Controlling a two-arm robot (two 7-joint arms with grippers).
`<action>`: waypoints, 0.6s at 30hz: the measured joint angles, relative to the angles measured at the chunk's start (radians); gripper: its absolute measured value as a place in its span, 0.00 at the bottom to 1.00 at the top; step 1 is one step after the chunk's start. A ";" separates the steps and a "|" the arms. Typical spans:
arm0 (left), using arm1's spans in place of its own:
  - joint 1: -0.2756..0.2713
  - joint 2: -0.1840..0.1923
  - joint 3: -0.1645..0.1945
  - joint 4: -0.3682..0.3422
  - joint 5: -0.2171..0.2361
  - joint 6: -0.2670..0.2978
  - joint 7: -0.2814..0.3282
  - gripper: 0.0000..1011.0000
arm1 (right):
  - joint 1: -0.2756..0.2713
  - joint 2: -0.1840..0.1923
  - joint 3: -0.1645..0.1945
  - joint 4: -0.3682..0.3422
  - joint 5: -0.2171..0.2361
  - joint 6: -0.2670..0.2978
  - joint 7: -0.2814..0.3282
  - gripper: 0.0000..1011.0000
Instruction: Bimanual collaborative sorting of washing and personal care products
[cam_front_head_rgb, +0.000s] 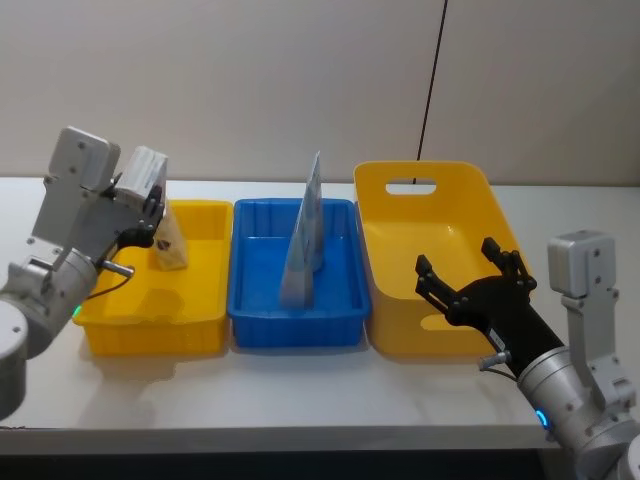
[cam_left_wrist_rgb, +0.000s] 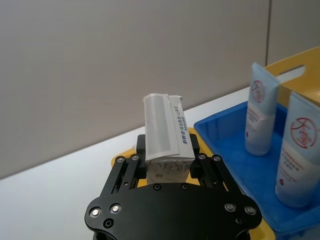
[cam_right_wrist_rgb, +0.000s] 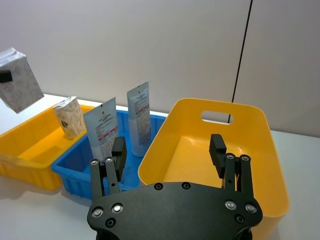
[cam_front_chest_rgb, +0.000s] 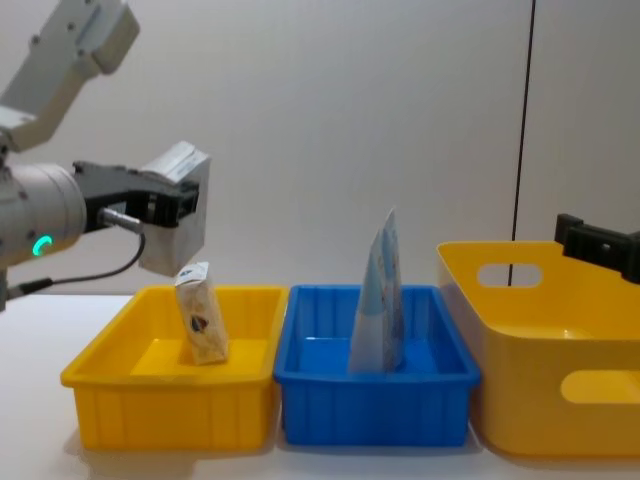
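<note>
My left gripper (cam_front_head_rgb: 150, 205) is shut on a silver-grey soft pack (cam_front_head_rgb: 145, 175), held in the air above the back of the small yellow bin (cam_front_head_rgb: 150, 312). The pack (cam_left_wrist_rgb: 162, 132) sticks up between the fingers and also shows in the chest view (cam_front_chest_rgb: 180, 205). A small tan pack (cam_front_head_rgb: 170, 243) stands inside that bin. Two pale blue tapered tubes (cam_front_head_rgb: 305, 240) stand upright in the blue bin (cam_front_head_rgb: 295, 328). My right gripper (cam_front_head_rgb: 470, 272) hangs open and empty over the front of the large yellow bin (cam_front_head_rgb: 395, 310), its fingers (cam_right_wrist_rgb: 216, 146) spread wide.
The three bins stand side by side on a white table (cam_front_head_rgb: 300, 390), with bare room in front of them. A grey wall with a black seam (cam_front_head_rgb: 432, 80) runs behind. The large yellow bin (cam_right_wrist_rgb: 225, 150) holds nothing.
</note>
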 joint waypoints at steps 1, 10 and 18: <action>0.001 0.006 0.000 -0.007 -0.001 -0.002 -0.010 0.41 | 0.000 0.000 0.000 0.000 0.000 0.000 0.000 0.99; 0.005 0.071 0.001 -0.077 -0.033 -0.024 -0.133 0.41 | 0.000 0.000 0.000 0.000 0.000 0.000 0.000 0.99; -0.004 0.140 -0.002 -0.118 -0.093 -0.050 -0.273 0.41 | 0.000 0.000 0.000 0.000 0.000 0.000 0.000 0.99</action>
